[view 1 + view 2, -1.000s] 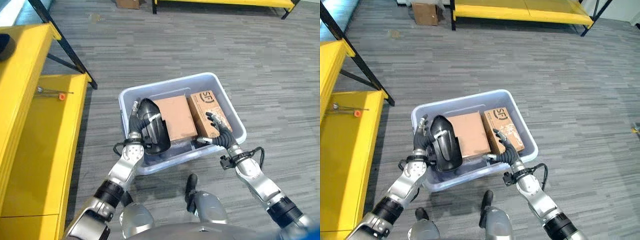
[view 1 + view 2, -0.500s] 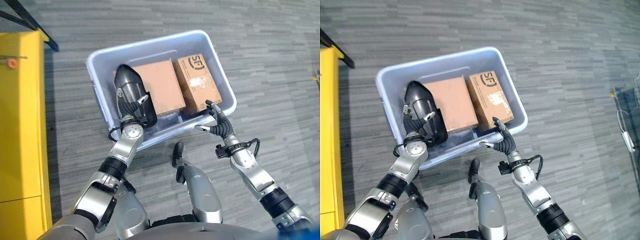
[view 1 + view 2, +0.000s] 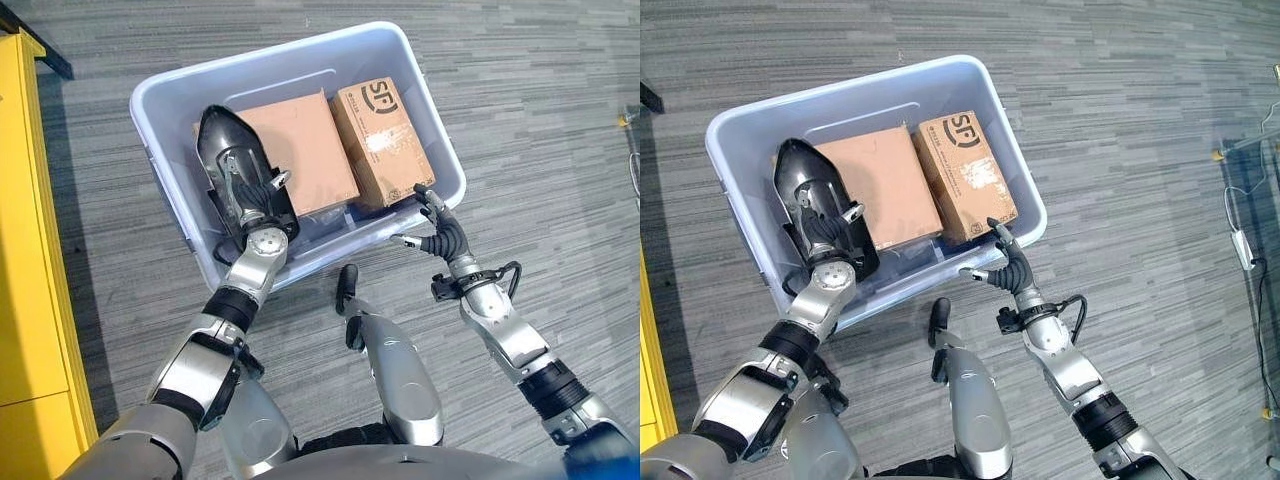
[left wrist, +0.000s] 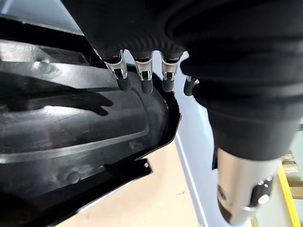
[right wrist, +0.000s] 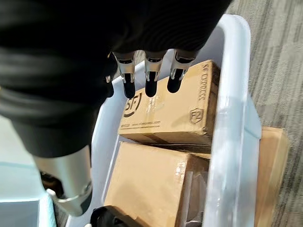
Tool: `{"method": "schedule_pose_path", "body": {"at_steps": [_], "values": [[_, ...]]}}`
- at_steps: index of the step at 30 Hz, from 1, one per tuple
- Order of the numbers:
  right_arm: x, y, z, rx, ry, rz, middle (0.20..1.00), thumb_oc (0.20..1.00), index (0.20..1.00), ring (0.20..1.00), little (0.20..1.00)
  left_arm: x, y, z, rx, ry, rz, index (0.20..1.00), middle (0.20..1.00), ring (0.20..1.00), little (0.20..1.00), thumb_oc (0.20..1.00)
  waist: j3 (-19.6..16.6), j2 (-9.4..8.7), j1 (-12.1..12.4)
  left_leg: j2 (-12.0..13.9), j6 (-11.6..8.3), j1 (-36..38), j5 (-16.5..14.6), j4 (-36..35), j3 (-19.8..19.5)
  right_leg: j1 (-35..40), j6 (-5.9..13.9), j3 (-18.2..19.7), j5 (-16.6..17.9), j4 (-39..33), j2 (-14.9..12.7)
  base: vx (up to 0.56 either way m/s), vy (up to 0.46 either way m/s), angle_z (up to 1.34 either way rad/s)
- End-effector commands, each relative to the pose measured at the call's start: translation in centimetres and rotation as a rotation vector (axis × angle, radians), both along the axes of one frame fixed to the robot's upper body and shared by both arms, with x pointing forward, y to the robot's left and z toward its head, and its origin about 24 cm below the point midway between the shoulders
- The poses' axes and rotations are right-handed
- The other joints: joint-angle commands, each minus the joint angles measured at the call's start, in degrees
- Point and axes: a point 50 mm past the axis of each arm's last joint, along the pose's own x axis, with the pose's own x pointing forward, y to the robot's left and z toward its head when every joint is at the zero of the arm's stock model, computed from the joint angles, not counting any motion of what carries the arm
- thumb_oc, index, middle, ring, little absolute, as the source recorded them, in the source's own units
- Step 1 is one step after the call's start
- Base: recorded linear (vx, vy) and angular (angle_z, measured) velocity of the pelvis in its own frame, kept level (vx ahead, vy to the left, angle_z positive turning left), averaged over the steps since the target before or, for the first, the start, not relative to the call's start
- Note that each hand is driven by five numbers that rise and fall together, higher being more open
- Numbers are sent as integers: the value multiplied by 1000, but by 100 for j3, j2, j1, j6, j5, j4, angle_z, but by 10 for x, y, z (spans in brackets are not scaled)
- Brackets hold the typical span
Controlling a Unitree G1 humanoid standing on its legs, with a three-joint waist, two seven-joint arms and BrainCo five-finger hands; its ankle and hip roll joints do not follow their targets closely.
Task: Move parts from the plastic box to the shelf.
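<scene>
Grey striped floor under the plastic box (image 3: 175,190), where my left hand (image 3: 252,195) has fingers spread at the black part (image 3: 228,150) at its left, so lift straight, keeping my loose-fingered right hand (image 3: 438,232) off the near rim.

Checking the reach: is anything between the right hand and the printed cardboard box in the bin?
Nothing visible. The right hand hovers open at the plastic box's near rim, with the printed cardboard box just past its fingertips.
</scene>
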Motion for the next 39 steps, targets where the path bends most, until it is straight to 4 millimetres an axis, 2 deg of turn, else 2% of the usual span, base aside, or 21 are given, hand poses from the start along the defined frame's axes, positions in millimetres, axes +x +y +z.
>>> {"method": "schedule_pose_path", "body": {"at_steps": [1,6,13,23,24,27,28,39], "values": [[1,-5,37,44,-150,4,1000,1000,1000,1000,1000,6,5,26,62,-103,59,1000,1000,1000,1000,1000,46,-271,-56,261,-187,-625,-251,995,97,-10,526,-197,-710,552,-287,0,0,0],[5,-4,39,42,-143,6,1000,1000,1000,1000,1000,15,21,38,18,-90,135,1000,1000,1000,1000,1000,46,-319,-149,314,-239,-804,-238,1102,112,-218,511,-196,-733,652,-315,0,0,0],[9,-5,43,45,-133,0,1000,1000,1000,1000,1000,27,29,60,46,-85,122,1000,1000,1000,1000,1000,46,-348,-265,377,-260,-1115,-259,1240,128,-592,503,-210,-734,832,-386,3,-9,0],[17,-3,56,50,-144,-14,1000,1000,1000,1000,1000,38,22,77,237,-60,53,1000,1000,1000,1000,1000,46,-356,-389,410,-269,-1611,-283,1432,147,-1194,468,-185,-690,1076,-469,2,-9,0],[18,-3,56,51,-145,-14,1000,1000,1000,1000,1000,39,20,80,305,-62,44,1000,1000,1000,1000,1000,46,-359,-404,415,-278,-1680,-279,1459,142,-1263,460,-181,-673,1086,-465,0,0,0],[18,-4,58,48,-147,-10,1000,1000,1000,1000,1000,41,18,85,354,-53,0,1000,1000,1000,1000,1000,46,-358,-438,423,-281,-1749,-288,1480,148,-1349,451,-165,-660,1100,-458,0,0,0],[18,-6,58,45,-145,-11,1000,1000,1000,1000,1000,43,12,85,431,-39,-54,1000,1000,1000,1000,1000,46,-339,-470,423,-278,-1798,-298,1488,168,-1417,444,-160,-640,1104,-465,0,0,0],[21,-6,60,31,-165,-8,1000,1000,1000,1000,1000,44,-8,85,536,-67,-147,1000,1000,1000,1000,1000,46,-256,-543,398,-297,-2006,-254,1467,195,-1688,431,-137,-583,1134,-483,-1,3,0]]}}
